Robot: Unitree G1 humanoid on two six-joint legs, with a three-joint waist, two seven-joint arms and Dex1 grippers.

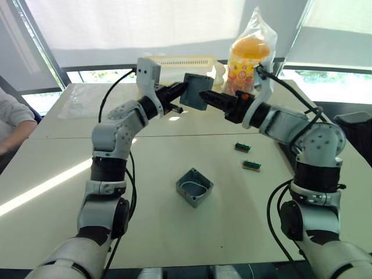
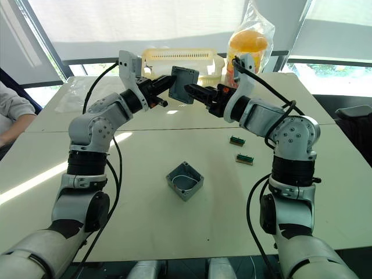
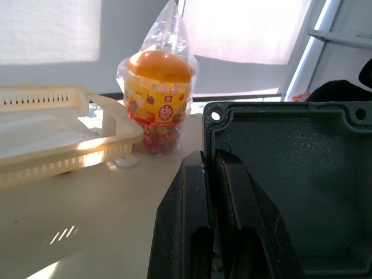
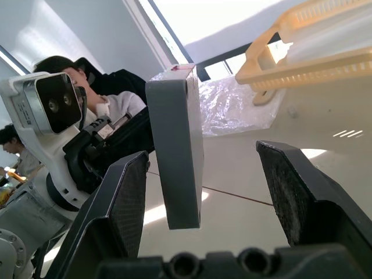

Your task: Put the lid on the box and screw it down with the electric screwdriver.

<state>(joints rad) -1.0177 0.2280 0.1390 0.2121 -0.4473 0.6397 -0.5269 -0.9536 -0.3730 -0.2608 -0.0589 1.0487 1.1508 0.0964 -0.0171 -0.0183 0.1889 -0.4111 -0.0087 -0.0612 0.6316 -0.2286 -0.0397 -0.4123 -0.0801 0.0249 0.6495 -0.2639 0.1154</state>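
Blue-grey plastic is all I care about right now: the lid [image 1: 196,91] is up in the air between my two arms, well above the table [image 1: 64,174], pinched by one edge in the left gripper [image 1: 181,90], whose fingers are closed tight on its rim. I'm holding it on edge so the right gripper [image 4: 200,192] can take it. That one has its jaws spread wide with nothing in them, the lid standing between its fingers [image 4: 119,203] but touching neither. The box [image 1: 195,186] sits open side up near the middle of the table (white wire curled inside), waiting. Two green connector blocks [image 1: 247,156] lie off to my right; a yellow basket [image 1: 183,65] is behind.
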